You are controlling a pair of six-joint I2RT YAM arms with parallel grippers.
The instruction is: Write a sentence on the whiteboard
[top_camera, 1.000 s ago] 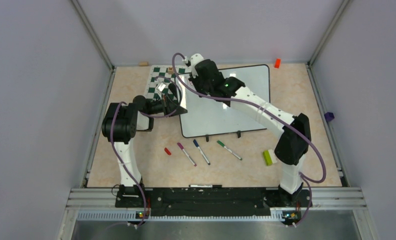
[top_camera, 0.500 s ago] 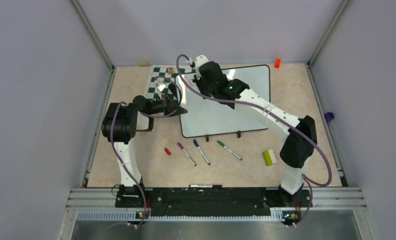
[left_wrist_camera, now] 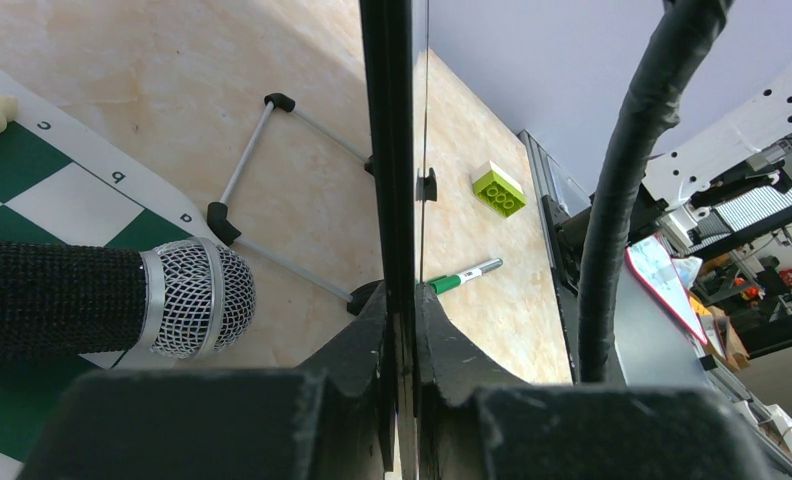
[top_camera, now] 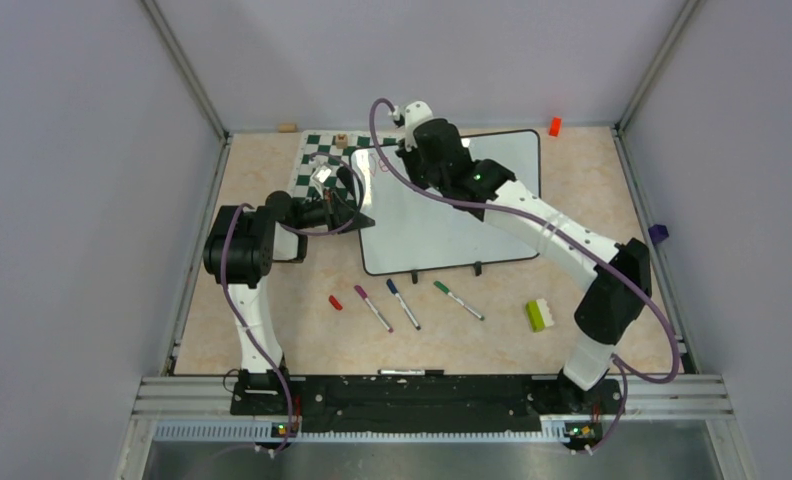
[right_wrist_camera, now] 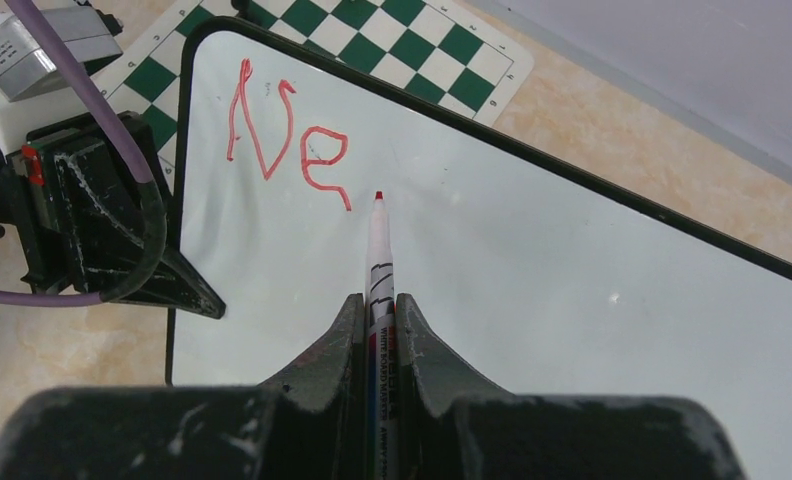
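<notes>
Your right fingers (right_wrist_camera: 344, 340) are pinching a red marker (right_wrist_camera: 379, 250), tip just past the sentence (right_wrist_camera: 287, 135), only a red "Ne" so far, at the whiteboard (right_wrist_camera: 532, 300)'s far-left corner. Left fingers (left_wrist_camera: 362, 340) are clamped on the whiteboard's left edge. It sits on the desk (top_camera: 272, 300), that corner overlapping the chess mat (top_camera: 322, 150).

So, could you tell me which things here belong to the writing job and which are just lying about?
In use: whiteboard, red marker, red lettering, left end effector, right end effector.
Lying about: chess mat, microphone, green block, three spare markers, red cap.
</notes>
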